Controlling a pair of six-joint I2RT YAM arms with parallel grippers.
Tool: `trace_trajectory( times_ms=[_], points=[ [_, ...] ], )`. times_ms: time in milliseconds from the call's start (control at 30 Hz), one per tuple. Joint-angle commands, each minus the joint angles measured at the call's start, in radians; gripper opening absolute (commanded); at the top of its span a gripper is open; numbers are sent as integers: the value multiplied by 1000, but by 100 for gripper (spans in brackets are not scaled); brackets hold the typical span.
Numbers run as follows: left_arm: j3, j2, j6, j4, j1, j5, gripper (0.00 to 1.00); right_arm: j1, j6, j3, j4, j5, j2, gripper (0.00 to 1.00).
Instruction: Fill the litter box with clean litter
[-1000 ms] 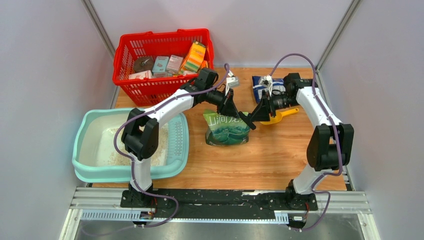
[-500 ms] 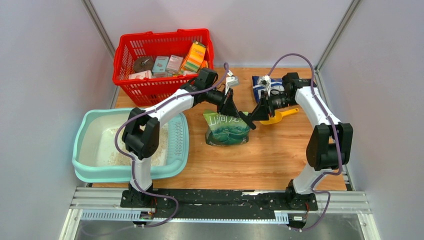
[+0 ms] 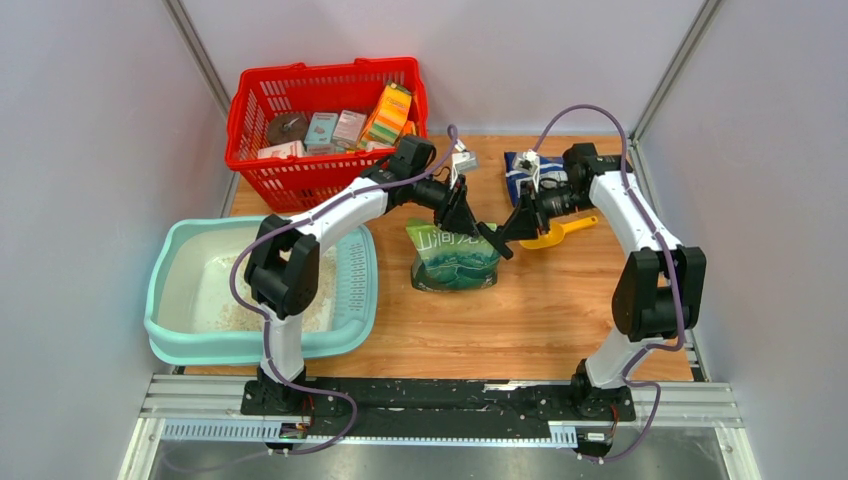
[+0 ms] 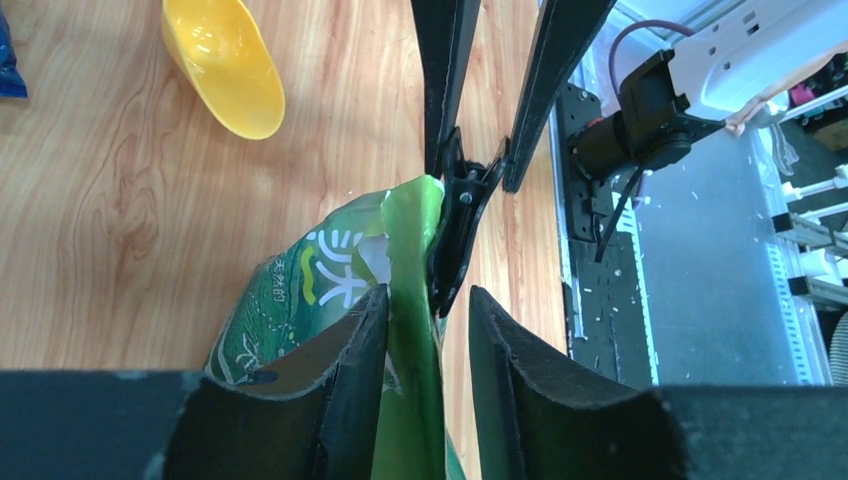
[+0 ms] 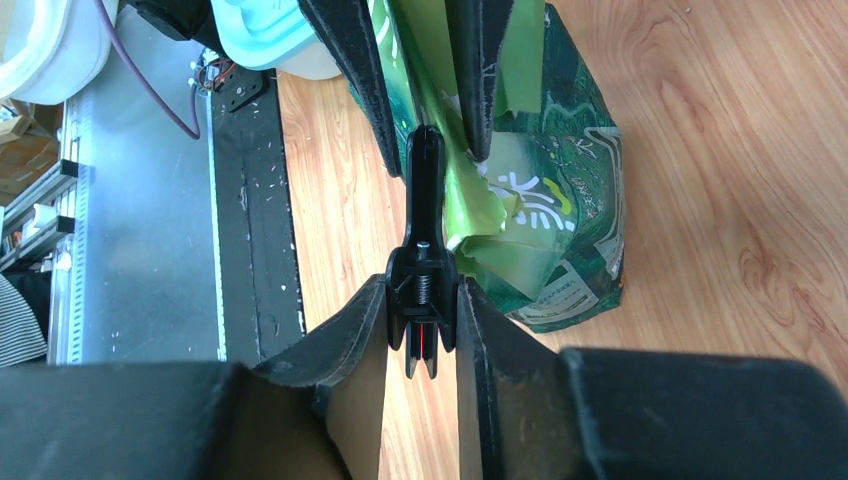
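Counter (image 3: 560, 300): litter box (image 3: 160, 275) at L edge, unmoved vs 1 s ago, w/ clean litter (image 3: 235, 310) heaped inside toward the grille side. Green bag (image 3: 455, 262) mid-counter, same spot. My R arm has barely moved. R hand (image 5: 420, 285) clamps black clip (image 5: 422, 230) on bag top. L hand (image 4: 428, 292) is narrow round the bag flap; can't tell if it's pinching.

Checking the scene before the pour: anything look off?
The green bag top is ragged and torn beside the black clip held by the right gripper. Also, pale grains speckle the base rail.
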Motion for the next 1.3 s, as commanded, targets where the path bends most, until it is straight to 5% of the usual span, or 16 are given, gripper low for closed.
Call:
trace_trajectory(
  times_ms=[0,233,400,1033,1200,1267],
  points=[
    [50,6,44,-52,3,-2,45,-13,-73,79,-70,23,-49,0],
    [33,-10,78,-84,32,12,47,-15,-149,100,-135,72,-91,0],
    [10,-17,-22,55,29,24,49,1,-151,80,-135,86,-68,0],
    [69,35,33,2,-14,75,52,57,-8,172,-57,173,46,0],
    [78,52,30,8,-23,71,40,63,1,182,-57,173,38,0],
    [82,56,27,14,-23,76,22,65,1,174,-55,176,35,0]
  ],
)
